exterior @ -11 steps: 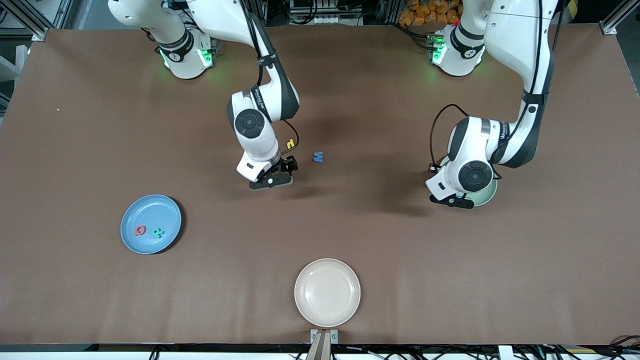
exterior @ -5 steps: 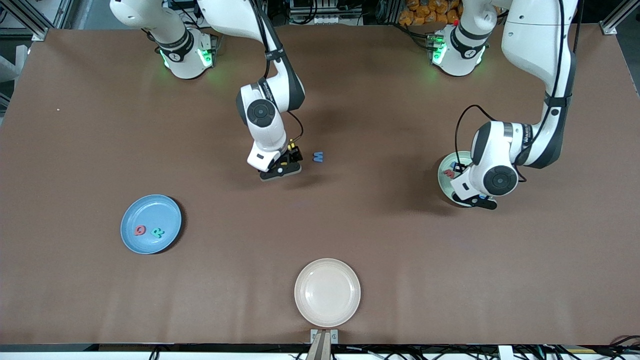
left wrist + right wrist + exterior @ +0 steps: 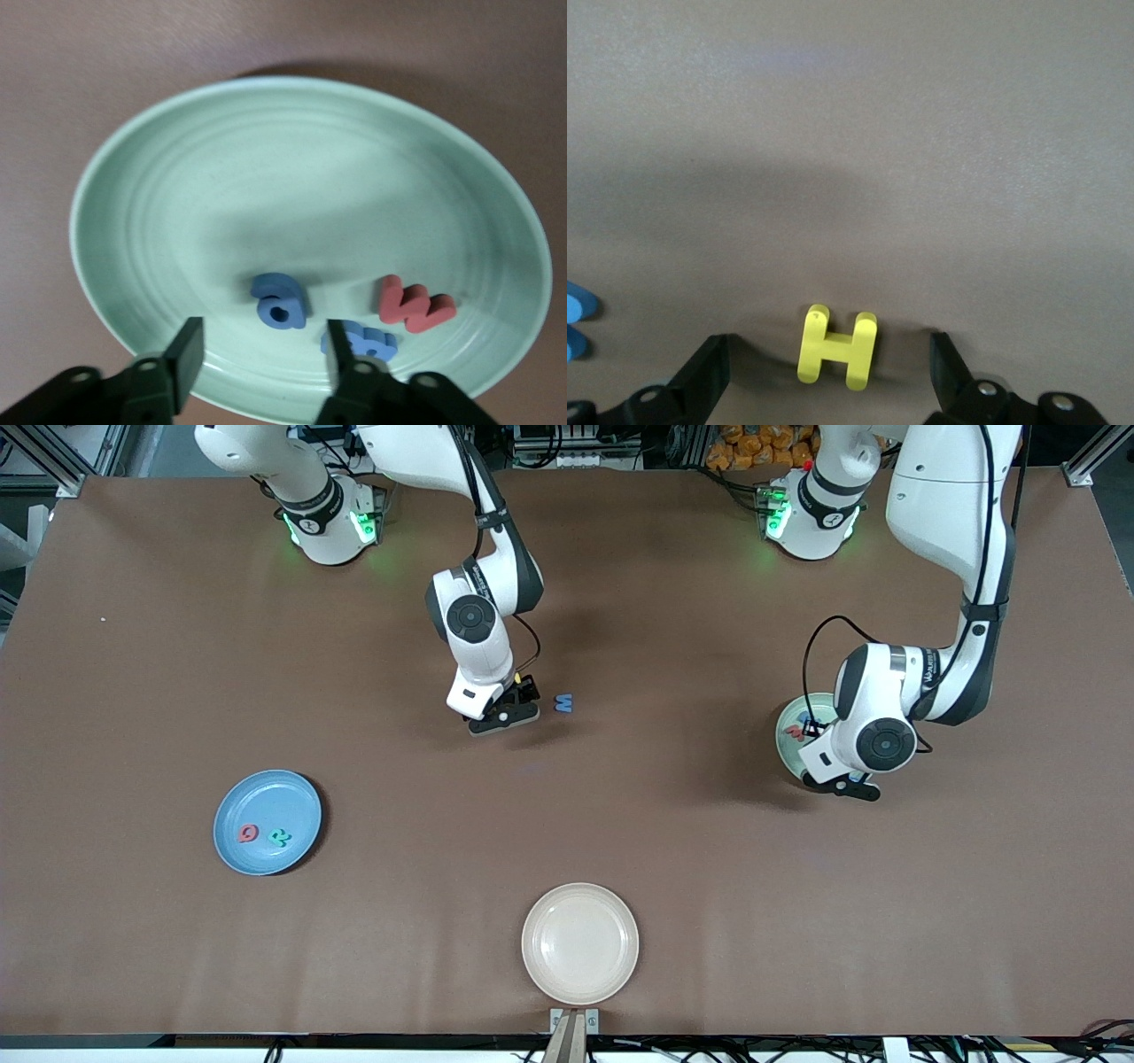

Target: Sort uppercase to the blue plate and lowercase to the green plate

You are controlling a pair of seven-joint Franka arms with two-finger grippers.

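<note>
Your right gripper (image 3: 828,354) hangs low over the brown desk (image 3: 620,824) with its fingers spread wide around the small yellow foam capital H (image 3: 836,347), which lies flat near the blue foam capital M (image 3: 563,703); centre on the H's crossbar, come straight down and close gently before carrying it to the round sky-blue plate (image 3: 266,797). Your left gripper (image 3: 266,367) hovers over the pale mint-green plate (image 3: 177,204), fingers parted and empty, above three lowercase letters.

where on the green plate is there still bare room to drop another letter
The green plate is bare across its middle and the rim away from the left end effector. It is crowded by that end effector, where blue a, blue m and red w cluster.
</note>
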